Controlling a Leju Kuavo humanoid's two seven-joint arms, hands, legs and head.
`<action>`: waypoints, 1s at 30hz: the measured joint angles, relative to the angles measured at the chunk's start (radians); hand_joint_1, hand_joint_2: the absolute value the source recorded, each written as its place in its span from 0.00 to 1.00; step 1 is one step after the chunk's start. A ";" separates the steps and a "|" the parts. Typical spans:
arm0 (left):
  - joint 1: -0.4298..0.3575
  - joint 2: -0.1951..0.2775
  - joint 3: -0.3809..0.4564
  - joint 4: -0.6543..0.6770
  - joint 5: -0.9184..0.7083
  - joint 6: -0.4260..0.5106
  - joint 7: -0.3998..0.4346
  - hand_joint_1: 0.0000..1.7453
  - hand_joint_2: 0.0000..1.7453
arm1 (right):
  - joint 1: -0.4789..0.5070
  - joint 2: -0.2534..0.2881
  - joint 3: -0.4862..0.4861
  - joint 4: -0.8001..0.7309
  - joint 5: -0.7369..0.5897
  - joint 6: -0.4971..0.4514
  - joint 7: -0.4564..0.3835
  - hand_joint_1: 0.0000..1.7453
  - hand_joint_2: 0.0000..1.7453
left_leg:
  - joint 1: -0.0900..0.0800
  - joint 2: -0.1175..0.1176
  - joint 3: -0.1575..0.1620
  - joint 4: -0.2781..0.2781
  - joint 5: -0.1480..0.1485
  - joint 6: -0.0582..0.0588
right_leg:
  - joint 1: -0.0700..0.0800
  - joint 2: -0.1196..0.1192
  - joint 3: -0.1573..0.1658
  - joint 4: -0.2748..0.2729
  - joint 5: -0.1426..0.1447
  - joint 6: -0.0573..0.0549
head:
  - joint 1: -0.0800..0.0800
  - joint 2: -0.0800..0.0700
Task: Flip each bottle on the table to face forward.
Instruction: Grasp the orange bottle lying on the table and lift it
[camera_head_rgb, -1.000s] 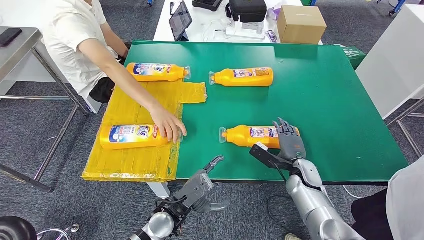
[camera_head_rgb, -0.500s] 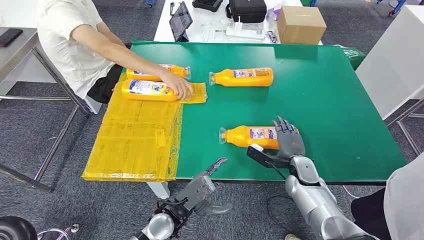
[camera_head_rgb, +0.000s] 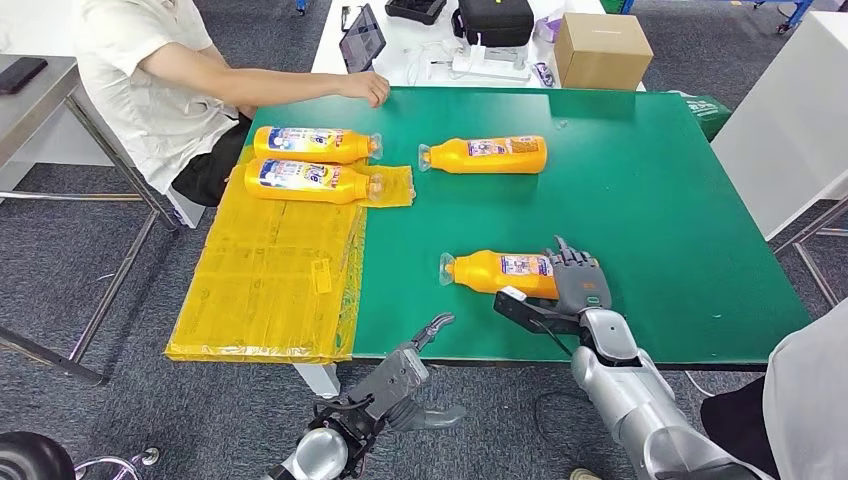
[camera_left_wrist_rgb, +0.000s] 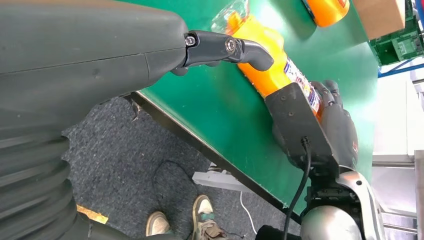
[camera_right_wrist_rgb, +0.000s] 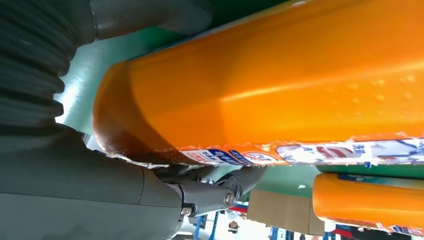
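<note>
Since a second ago the person (camera_head_rgb: 150, 75) at the far left has carried the blue-labelled orange plastic bottle (camera_head_rgb: 312, 178) from the near end of the yellow taped sheet (camera_head_rgb: 265, 280) up beside the other blue-labelled orange bottle (camera_head_rgb: 318, 143), then pulled the arm back to the table's far edge; the robot's hands have barely shifted. Right hand (camera_head_rgb: 578, 282) sits at the base end of the near orange plastic bottle with the small white label (camera_head_rgb: 497, 271), which lies on its side on the green table mat (camera_head_rgb: 650, 200), clear cap pointing to the robot's left. The right wrist view shows the thumb on one side of the base and a dark finger (camera_right_wrist_rgb: 220, 192) under the other, so the fingers look wrapped on it, but I can't tell how firm the hold is. Left hand (camera_head_rgb: 405, 385) hangs below the near table edge, fingers apart, holding nothing. Step in hand, as I read it: securing this bottle for the flip. Next move calls for closing firmly, then rolling it about its long axis until the blue front label faces up. The far orange bottle with the small label (camera_head_rgb: 485, 154) looks not yet flipped.
</note>
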 joint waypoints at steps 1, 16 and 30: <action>0.000 0.000 0.000 0.000 0.002 0.000 0.000 0.00 1.00 | -0.005 -0.001 0.000 0.009 -0.005 0.003 -0.003 1.00 1.00 | 0.000 0.000 0.000 0.000 0.000 0.000 | 0.000 0.000 0.000 0.000 0.000 0.000 | 0.000 0.000; -0.010 -0.002 0.003 0.002 0.048 0.027 -0.036 0.00 1.00 | -0.052 -0.004 -0.009 0.089 -0.100 0.056 -0.095 1.00 1.00 | 0.000 0.000 0.008 0.000 0.000 0.000 | 0.000 0.000 0.007 -0.001 0.000 0.000 | 0.000 0.000; -0.007 -0.011 0.019 0.002 0.118 0.065 -0.069 0.00 1.00 | -0.051 -0.002 -0.041 0.089 -0.222 0.108 -0.186 1.00 1.00 | 0.000 0.002 0.010 0.000 -0.001 0.000 | 0.000 0.001 0.009 -0.001 0.000 0.000 | 0.000 0.000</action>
